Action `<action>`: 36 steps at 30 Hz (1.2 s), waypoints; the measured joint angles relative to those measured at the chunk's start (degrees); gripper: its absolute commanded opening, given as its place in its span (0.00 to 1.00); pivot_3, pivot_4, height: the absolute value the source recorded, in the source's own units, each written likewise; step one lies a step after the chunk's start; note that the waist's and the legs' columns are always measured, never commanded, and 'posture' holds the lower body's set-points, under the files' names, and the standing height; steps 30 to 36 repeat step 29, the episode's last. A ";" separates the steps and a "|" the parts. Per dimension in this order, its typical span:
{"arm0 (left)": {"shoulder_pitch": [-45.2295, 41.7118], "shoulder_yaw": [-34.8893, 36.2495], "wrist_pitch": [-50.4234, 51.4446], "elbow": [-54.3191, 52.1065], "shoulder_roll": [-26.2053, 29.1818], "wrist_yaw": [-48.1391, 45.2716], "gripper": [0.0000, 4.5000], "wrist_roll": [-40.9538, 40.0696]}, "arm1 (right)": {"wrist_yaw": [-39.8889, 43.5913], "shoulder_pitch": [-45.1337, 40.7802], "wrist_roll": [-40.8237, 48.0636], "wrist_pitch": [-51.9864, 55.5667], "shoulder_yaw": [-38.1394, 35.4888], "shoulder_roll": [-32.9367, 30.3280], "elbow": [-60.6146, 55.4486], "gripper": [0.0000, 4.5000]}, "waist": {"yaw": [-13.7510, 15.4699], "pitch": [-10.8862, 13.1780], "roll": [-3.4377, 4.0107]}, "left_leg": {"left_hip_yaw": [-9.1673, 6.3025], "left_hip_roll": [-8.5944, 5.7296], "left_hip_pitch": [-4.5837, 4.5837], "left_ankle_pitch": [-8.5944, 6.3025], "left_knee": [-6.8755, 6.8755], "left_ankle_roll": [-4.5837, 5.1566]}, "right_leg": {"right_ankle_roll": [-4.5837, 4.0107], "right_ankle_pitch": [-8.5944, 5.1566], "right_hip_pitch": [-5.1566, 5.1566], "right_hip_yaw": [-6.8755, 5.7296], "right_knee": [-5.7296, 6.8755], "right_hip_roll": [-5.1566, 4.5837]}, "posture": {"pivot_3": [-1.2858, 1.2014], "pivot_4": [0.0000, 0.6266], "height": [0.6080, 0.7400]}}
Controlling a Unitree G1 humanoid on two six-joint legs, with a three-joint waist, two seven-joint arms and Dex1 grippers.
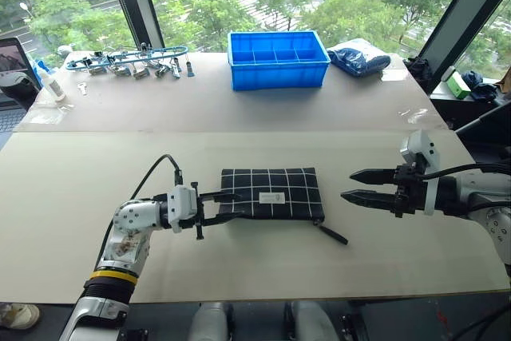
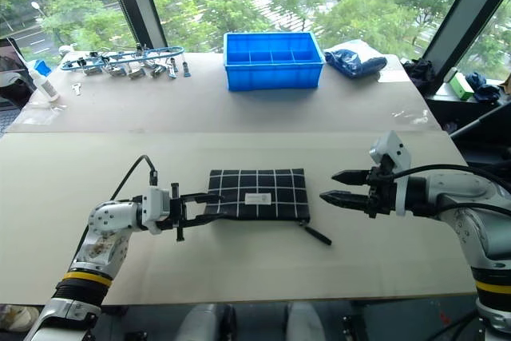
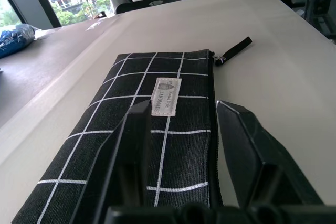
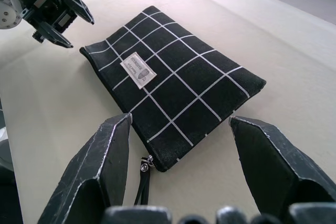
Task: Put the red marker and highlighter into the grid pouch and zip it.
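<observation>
Left gripper (image 1: 236, 205) points level toward the right gripper (image 1: 354, 185), fingers parted; the right's fingers are spread wide, arms apart.

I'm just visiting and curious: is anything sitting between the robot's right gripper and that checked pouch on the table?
Nothing visible does. The right gripper hangs open off the grid pouch's zipper-pull end, with only bare table between them. The blue bin stands far behind.
</observation>
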 measured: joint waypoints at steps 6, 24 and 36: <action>0.92 2.95 14.53 -6.61 3.47 3.00 0.97 -6.84 | 0.36 1.64 0.46 0.00 0.00 0.00 -0.99 0.74 | -0.05 0.00 0.00 | -0.09 0.02 -0.04 -0.01 0.03 0.01 | 0.02 -0.01 -0.01 0.00 0.01 0.00 | 0.52 0.24 1.00; 21.25 31.67 56.27 -14.77 16.84 20.70 0.97 -24.30 | 1.64 15.55 -2.97 -8.41 -9.27 -1.70 2.61 0.74 | 0.04 0.05 -0.09 | -0.09 -0.01 0.17 -0.01 -0.03 -0.01 | -0.02 -0.08 0.10 0.01 0.04 -0.05 | 0.52 0.24 1.00; 24.05 31.62 56.01 -16.88 15.05 21.54 0.97 -23.66 | 0.75 14.55 -3.10 -8.79 -10.79 -1.61 4.52 0.74 | -0.02 0.05 -0.10 | -0.07 0.04 0.22 -0.01 -0.06 -0.02 | -0.08 -0.10 0.08 0.03 0.09 -0.01 | 0.52 0.24 1.00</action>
